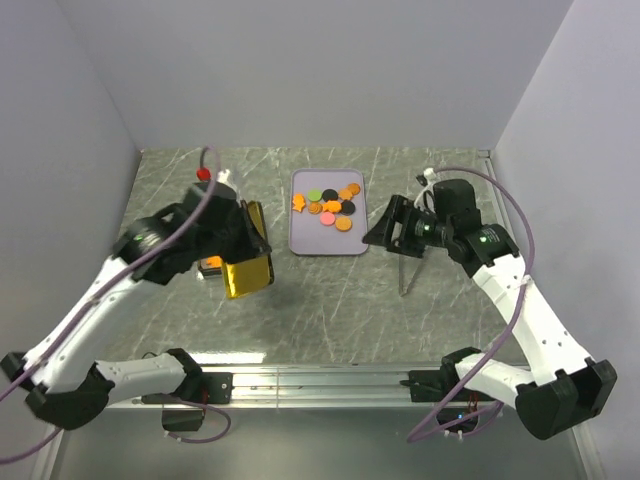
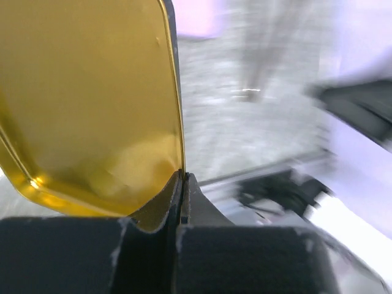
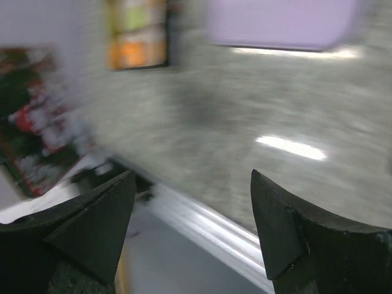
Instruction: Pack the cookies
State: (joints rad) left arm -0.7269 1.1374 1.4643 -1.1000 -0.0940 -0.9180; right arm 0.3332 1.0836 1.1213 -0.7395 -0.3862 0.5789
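The cookies (image 1: 330, 206), small orange, black, green and pink pieces, lie on a lilac tray (image 1: 305, 243) at the middle back of the table. My left gripper (image 1: 243, 232) is shut on the edge of a gold tin lid (image 1: 248, 271) and holds it tilted above the table, left of the tray. In the left wrist view the lid (image 2: 92, 98) fills the left side, pinched between my fingertips (image 2: 182, 179). My right gripper (image 1: 385, 232) is open and empty, just right of the tray. Its wrist view is blurred, with the gripper (image 3: 193, 177) over bare table.
A thin metal tool (image 1: 404, 272) lies on the table below the right gripper. Something orange (image 1: 211, 265) sits partly hidden under the left arm beside the lid. Walls close in the table at left, back and right. A metal rail (image 1: 320, 378) runs along the near edge.
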